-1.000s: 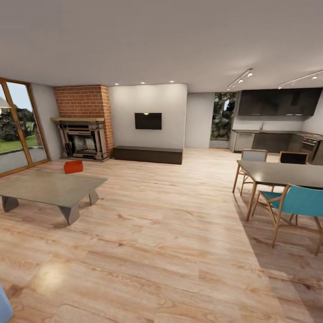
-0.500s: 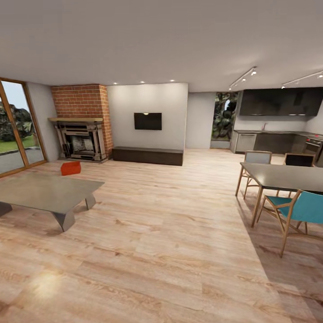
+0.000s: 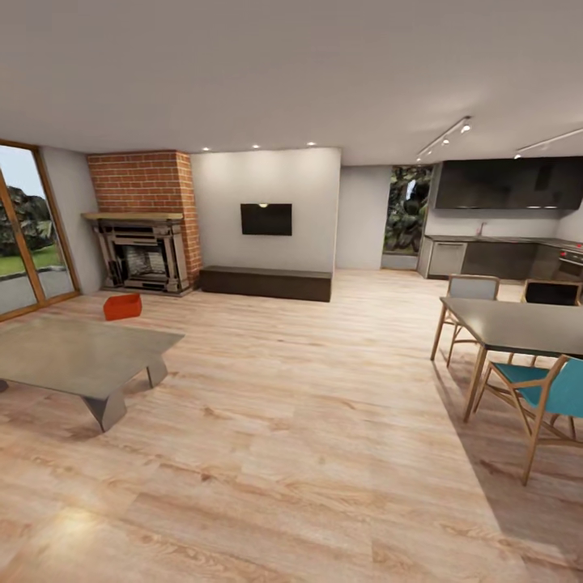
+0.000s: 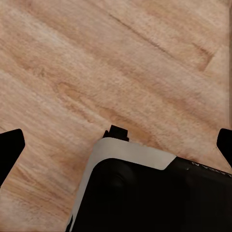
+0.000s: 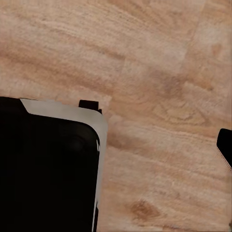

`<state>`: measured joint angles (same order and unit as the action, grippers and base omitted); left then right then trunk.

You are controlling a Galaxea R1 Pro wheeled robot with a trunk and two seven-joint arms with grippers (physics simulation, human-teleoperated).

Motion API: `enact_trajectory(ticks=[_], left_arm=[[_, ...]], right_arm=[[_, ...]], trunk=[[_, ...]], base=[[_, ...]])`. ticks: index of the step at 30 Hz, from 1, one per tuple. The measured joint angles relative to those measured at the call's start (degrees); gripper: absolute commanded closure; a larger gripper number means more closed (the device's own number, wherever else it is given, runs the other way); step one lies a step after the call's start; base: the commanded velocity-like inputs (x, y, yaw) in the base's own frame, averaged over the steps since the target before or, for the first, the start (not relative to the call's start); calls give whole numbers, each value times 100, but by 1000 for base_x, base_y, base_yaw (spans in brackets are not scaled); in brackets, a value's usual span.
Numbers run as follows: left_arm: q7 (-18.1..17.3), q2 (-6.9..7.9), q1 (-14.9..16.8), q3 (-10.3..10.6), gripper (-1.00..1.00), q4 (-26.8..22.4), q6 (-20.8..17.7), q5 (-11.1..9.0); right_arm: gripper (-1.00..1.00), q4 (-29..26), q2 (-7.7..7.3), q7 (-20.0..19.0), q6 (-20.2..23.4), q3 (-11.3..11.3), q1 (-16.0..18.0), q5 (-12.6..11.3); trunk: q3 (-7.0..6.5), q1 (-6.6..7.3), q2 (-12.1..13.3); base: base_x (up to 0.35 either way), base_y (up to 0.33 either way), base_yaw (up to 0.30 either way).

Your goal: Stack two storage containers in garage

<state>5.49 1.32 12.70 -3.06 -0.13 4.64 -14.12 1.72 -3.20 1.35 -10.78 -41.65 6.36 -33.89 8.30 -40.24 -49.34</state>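
Living room seen from the head camera during the approach. One orange-red storage container (image 3: 122, 307) rests on the light wood plank floor (image 3: 308, 421), just in front of the red brick fireplace (image 3: 146, 219) and beyond the far edge of the low grey desk (image 3: 77, 356). To the right of the fireplace hang the black wall TV (image 3: 266, 219) and, beneath it, the long dark low cabinet (image 3: 266, 283); farther right of the fireplace stand a dining table (image 3: 518, 324) and a teal chair (image 3: 542, 397). A second container cannot be made out.

Progress, as a judgement: the task appears to be at its start. The visible container lies untouched and well apart from the robot; fetching, carrying to the garage and stacking are all left to do.

Left gripper (image 4: 116, 140): dark fingertips (image 4: 9, 147) sit at opposite edges of the wrist view, so the jaws stand wide apart, holding nothing, above bare planks and the robot's dark base (image 4: 154, 198). Right gripper: one fingertip (image 5: 225, 145) is seen at the edge; whether the jaws are spread or closed cannot be told.
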Motion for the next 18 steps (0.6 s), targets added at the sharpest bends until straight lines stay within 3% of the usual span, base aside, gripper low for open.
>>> enact_trajectory(ticks=[18], left_arm=[[0, 0, 0, 0, -100, 0, 17, -5]], right_arm=[[-100, 0, 0, 0, 2, 0, 0, 1]], trunk=[[0, 0, 0]], base=[[323, 0, 0]])
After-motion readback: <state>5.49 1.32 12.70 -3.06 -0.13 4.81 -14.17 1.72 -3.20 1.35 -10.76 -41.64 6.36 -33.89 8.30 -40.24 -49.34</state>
